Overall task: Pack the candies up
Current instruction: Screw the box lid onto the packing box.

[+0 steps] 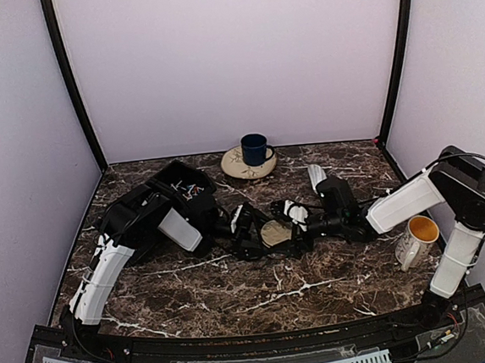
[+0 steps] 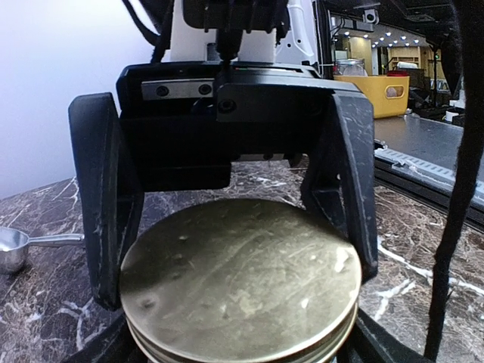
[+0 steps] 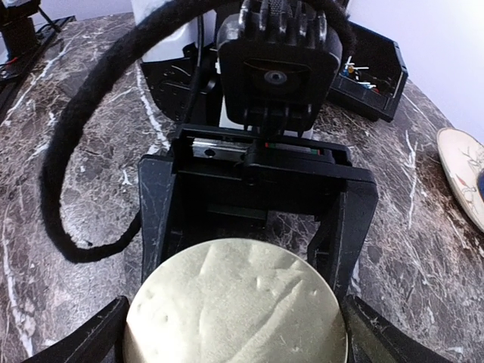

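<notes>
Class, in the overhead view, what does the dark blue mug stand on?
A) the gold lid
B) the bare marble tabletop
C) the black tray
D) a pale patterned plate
D: the dark blue mug stands on the pale patterned plate, whose rim shows around its base.

I can make out the candies (image 1: 190, 188) only as a small scatter of tiny coloured specks lying loose inside the black tray (image 1: 176, 167), left of centre on the table. From overhead they read as pale, reddish and bluish flecks against the dark tray floor. In the right wrist view the candies (image 3: 355, 71) sit in one compartment of the tray (image 3: 378, 100): a few thin pale sticks lying crosswise among small bright bits. They are too small for me to count or make out their shapes.
</notes>
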